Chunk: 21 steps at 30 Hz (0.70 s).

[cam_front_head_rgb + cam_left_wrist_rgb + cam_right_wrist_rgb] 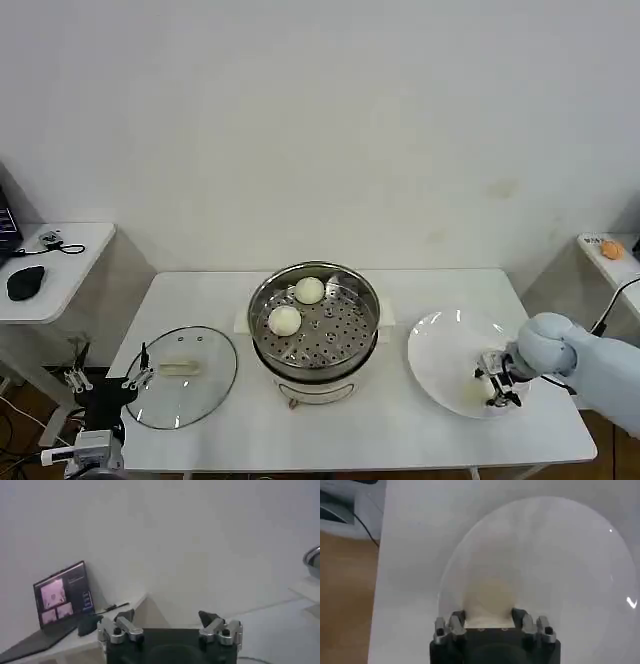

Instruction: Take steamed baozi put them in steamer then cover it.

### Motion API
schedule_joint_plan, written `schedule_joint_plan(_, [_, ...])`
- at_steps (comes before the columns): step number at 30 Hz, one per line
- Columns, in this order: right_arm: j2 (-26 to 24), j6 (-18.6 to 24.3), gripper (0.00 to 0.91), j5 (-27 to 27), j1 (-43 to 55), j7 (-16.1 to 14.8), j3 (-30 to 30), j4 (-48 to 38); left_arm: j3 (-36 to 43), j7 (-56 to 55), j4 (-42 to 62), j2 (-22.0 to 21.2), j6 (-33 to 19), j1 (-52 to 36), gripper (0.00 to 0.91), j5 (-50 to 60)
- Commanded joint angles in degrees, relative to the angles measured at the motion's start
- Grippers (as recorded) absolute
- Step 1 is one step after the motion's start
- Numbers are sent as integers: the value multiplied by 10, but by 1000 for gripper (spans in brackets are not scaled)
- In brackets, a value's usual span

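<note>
Two smooth creamy-white dough buns (pixel 297 305) already on the perforated tray of the shiny round steel steamer (pixel 365 320), centre frame. At right, right gripper (pixel 497 382) low over the flat white plate (pixel 440 345), fingers astride a third bun (pixel 489 600), seemingly closing but grip uncertain. Clear glass lid (pixel 181 376) flat at lower left, beside idle left gripper (pixel 108 377), spread wide. Covering still pending.

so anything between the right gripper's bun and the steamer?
Nothing visible. The right gripper brackets a baozi on the white plate; bare table lies between plate and steamer, which is uncovered, the cover lying at its far side.
</note>
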Motion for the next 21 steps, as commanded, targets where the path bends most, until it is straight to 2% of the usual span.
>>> schedule_joint_plan(1, [0,4,625,3,1,-4,33,0,-1,-1,-2,0,0,1,907,-1])
schedule_joint_plan(4, [1,16,625,9,34,-20,43,-5,-3,0,-3,4,0,1,907,-1])
schedule_joint_plan(8, [2,34,625,29,125,-41,6,-16,-4,0,-3,6,1,1,907,-2])
schedule_joint_plan(12, [5,46,625,51,201,-59,3,-24,-6,0,-2,9,0,0,907,-4])
schedule_joint_plan(21, [57,43,625,101,370,-67,-78,-34,-8,0,-4,10,-1,4,907,-5])
